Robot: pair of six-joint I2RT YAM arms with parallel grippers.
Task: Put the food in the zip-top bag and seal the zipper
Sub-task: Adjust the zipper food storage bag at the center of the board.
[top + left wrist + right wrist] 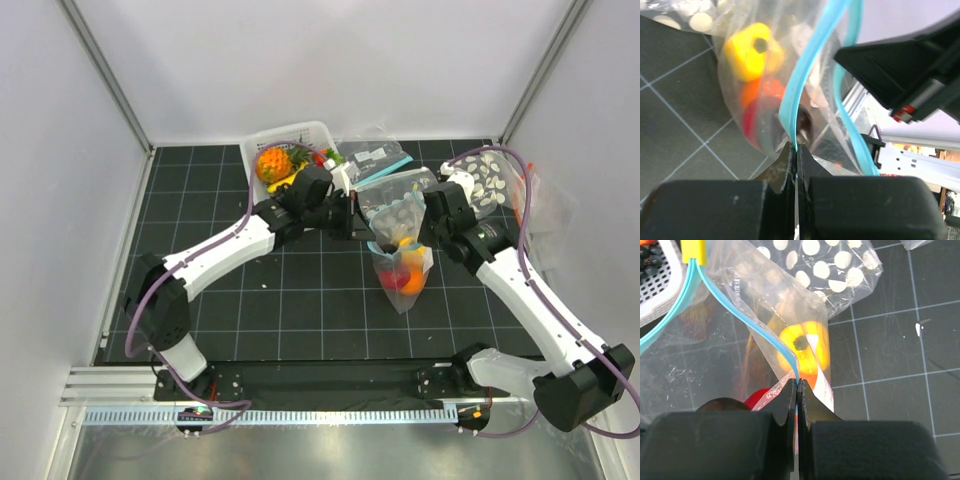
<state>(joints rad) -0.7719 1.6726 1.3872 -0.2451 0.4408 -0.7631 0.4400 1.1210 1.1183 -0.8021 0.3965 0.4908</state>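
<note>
bag: clear zip-top bag (405, 272) hangs over the middle of the counter (300, 300), slightly right of centre. It's slung between both pincers with its belly sagging down.
food: inside and settled at the bottom. I can see a yellow piece (751, 50), an orange one (805, 347) and a red one (754, 120). Can't pick out a fourth.
zipper: teal strip (810, 65). The two tracks stand apart in both wrist views and only meet at a yellow tab (693, 251), so the mouth is unsealed.
left pincer (796, 152): clamped shut on the teal strip, gripping one track at its end of the mouth.
right pincer (797, 385): clamped shut on the strip at the opposite end.
why held so: gripping both ends keeps the mouth up and taut, and the fruit's weight keeps it in the bottom.
left arm: stretches diagonally from the near-left corner to centre, wrist pointing right.
right arm: rises from the near-right corner, forearm angled back-left, wrist facing the left one.
step: loading looks done. Sealing is what's left.
next: pull the ends apart to bring the tracks together, then press along them.
risk: the film is floppy, so the tracks may skew.
clutter: white basket (262, 138) with a pineapple (272, 163) at the far edge. A dotted bag (825, 265) lies just behind.
</note>
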